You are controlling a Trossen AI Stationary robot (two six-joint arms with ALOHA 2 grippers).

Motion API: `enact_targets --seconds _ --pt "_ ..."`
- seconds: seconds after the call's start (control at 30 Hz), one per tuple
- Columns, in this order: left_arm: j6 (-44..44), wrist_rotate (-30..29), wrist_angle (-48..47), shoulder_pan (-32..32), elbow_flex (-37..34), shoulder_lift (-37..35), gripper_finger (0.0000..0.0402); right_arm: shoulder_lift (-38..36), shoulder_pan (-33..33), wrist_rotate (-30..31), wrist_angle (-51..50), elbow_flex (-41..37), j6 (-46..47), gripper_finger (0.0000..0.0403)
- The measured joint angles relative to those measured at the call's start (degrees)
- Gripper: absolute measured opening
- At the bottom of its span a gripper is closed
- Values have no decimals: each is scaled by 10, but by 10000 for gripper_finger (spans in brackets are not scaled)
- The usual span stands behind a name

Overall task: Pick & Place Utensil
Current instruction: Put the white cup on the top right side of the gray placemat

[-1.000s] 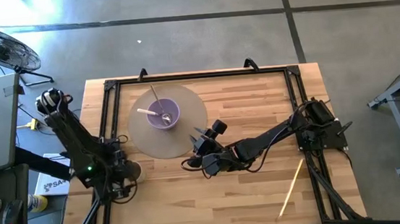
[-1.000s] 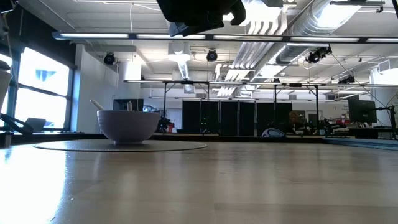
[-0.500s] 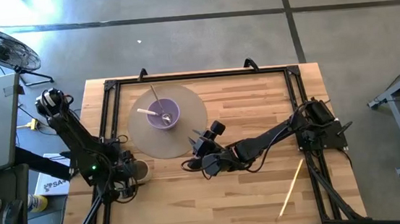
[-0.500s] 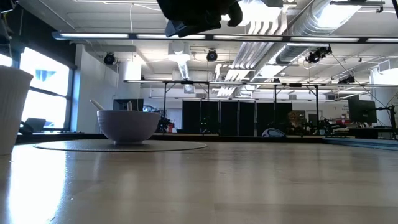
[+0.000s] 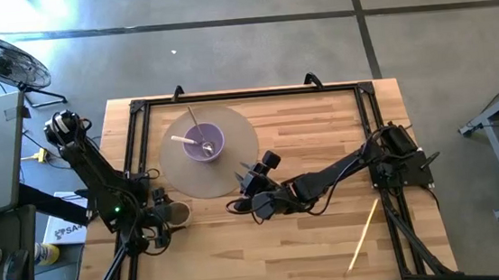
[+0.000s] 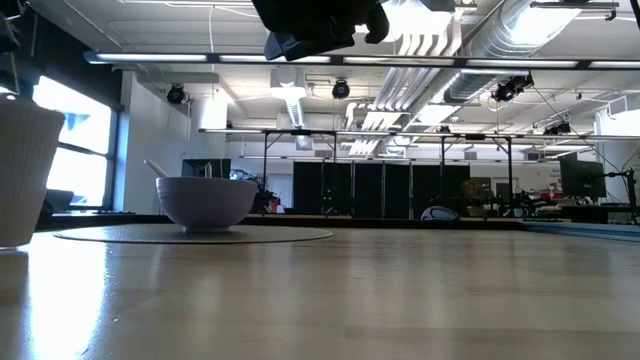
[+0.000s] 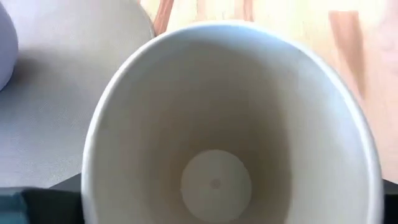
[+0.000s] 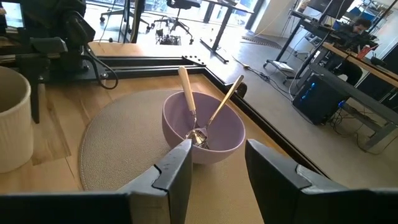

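So the closest thing to the front edge of the wooden table (image 5: pixel 313 243) is a lone chopstick (image 5: pixel 364 233), lying flat at the front right. Its long axis runs diagonally, near end toward the front edge and far end angled up toward the right arm's base. Nothing is touching it.

A bit further in, the right gripper (image 5: pixel 246 187) hangs over the middle of the table, aimed at the bowl. Its fingers (image 8: pixel 177 168) are spread apart with nothing between them, and the bowl shows through the gap in the right wrist view.

On the left side, the left gripper (image 5: pixel 164 216) sits by a white paper cup (image 5: pixel 177 213) that stands upright on the wood, just off the front edge of the round grey mat (image 5: pixel 242 154). The left wrist view is almost all cup interior, so I can't tell whether that gripper is clamped on it or loose. In the low view the cup is cut off at the edge of the picture.

Farthest back, the purple bowl (image 8: pixel 202 133) sits on the mat with two utensils in it. Their wooden-looking handles (image 8: pixel 186 93) lean out over the rim in different directions, with the ends down in the bottom. The ends look metallic, but I can't make out what kind they are.
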Motion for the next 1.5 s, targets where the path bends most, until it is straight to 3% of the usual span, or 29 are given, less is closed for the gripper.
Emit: enact_targets --seconds 0.1,0.3,0.53,0.77,1.0,1.1,1.27,1.5 --pt "47 -11 49 0 0 0 318 0 0 -10 0 0 2 142" --pt "177 -32 166 28 0 0 330 2 4 -109 -14 0 2 142" --pt "311 42 247 153 0 0 331 2 28 -140 -82 0 37 142" --pt "427 167 358 279 1 22 331 2 57 -210 -213 0 187 142" --pt "491 286 483 394 41 123 332 -7 84 -234 -383 0 326 142" --pt "512 327 498 430 81 174 332 -27 100 -254 -479 0 411 142" --pt "524 366 510 474 148 266 332 -49 142 -234 -610 -15 525 142" --pt "523 370 520 497 223 368 333 -92 181 -242 -571 -128 646 142"
